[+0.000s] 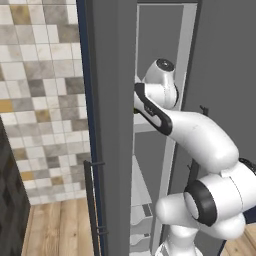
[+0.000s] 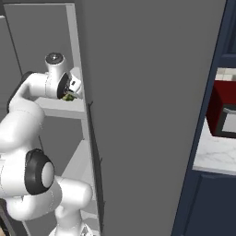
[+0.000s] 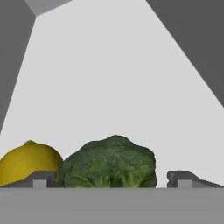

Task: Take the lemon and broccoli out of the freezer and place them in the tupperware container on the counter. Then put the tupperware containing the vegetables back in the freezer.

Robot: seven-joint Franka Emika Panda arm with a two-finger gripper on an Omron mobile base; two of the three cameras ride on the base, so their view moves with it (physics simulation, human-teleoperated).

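Lemons ahead of me: one lemon
Broccoli: one broccoli
Microwaves: one microwave

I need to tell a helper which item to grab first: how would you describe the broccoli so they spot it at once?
Look inside the freezer, on its white shelf. The broccoli sits between the open gripper fingertips, a dark green bumpy clump, unlike the smooth yellow lemon beside it.

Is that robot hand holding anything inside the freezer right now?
No, nothing is held. The gripper is open, its fingers standing wide to either side of the dark green bumpy broccoli, with the bright yellow lemon beside it.
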